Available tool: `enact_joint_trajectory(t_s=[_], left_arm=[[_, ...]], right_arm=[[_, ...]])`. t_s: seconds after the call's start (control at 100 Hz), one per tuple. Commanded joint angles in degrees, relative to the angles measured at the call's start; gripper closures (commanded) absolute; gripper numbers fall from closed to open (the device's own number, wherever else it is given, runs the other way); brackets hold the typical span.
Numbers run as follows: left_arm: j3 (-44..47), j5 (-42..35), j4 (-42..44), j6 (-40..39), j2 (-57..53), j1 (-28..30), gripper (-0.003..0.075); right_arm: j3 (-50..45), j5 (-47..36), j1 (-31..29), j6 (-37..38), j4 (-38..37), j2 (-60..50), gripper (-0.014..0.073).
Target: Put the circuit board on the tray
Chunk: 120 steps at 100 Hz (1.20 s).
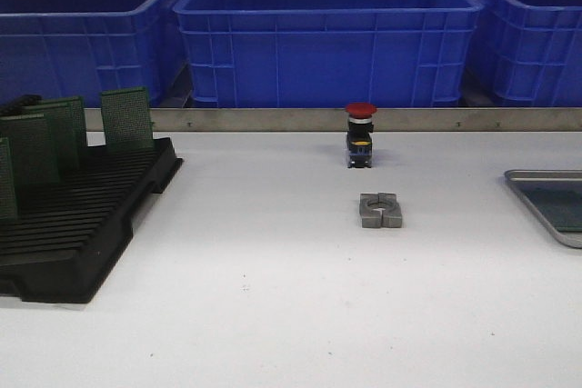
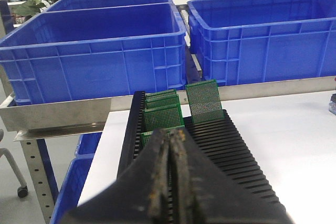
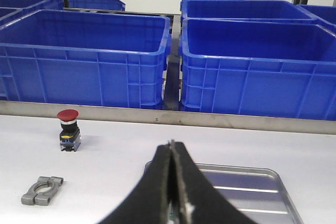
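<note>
Several green circuit boards (image 1: 126, 117) stand upright in slots at the far end of a black rack (image 1: 82, 243) on the left of the table. My left gripper (image 2: 173, 132) hovers over that rack (image 2: 226, 140), just short of the nearest boards (image 2: 163, 116), its fingers shut with nothing between them. The silvery tray (image 1: 546, 174) lies at the table's right edge, cut off by the frame. My right gripper (image 3: 171, 144) hangs shut over the tray's (image 3: 236, 168) near-left corner. The tray's ribbed bottom holds a board. Neither gripper shows in the front view.
A red push button (image 1: 360, 134) on a black base stands mid-table near the back metal rail (image 1: 273, 119). A grey metal clamp (image 1: 380, 210) lies just in front of it. Big blue bins (image 1: 327, 43) line the shelf behind the rail.
</note>
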<state>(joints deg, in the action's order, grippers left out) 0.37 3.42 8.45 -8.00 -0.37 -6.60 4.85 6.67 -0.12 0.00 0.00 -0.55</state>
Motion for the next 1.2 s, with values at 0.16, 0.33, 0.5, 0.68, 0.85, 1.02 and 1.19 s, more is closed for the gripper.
enact_joint_trajectory(t_s=[0.16,0.33,0.5,0.68,0.85,1.02,1.19], left_arm=[[0.00,-4.75,-0.24,-0.44,-1.98,0.10,0.0738],[0.00,-4.75,-0.24,-0.44,-1.98,0.10,0.0738],[0.00,-4.75,-0.24,-0.44,-1.98,0.10,0.0738],[0.00,-4.75,-0.24,-0.44,-1.98,0.10,0.0738],[0.00,-4.75,-0.24,-0.44,-1.98,0.10,0.0738],[0.00,-4.75,-0.24,-0.44,-1.98,0.10,0.0738],[0.00,-4.75,-0.24,-0.44,-1.98,0.10,0.0738]], right_arm=[[-4.28,-14.50,0.08,1.91,-0.39,-1.28,0.0662],[-5.56,-15.86,0.08,2.54,-0.39,-1.28,0.0662],[-5.56,-15.86,0.08,2.54,-0.39,-1.28,0.0662],[-5.56,-15.74,0.08,2.54,-0.39,-1.28,0.0662],[-5.56,-15.74,0.08,2.54,-0.39,-1.28,0.0662],[-5.56,-15.74,0.08,2.54,-0.39,-1.28,0.0662],[-5.56,-15.74,0.08,2.54,-0.39,-1.28,0.0662]])
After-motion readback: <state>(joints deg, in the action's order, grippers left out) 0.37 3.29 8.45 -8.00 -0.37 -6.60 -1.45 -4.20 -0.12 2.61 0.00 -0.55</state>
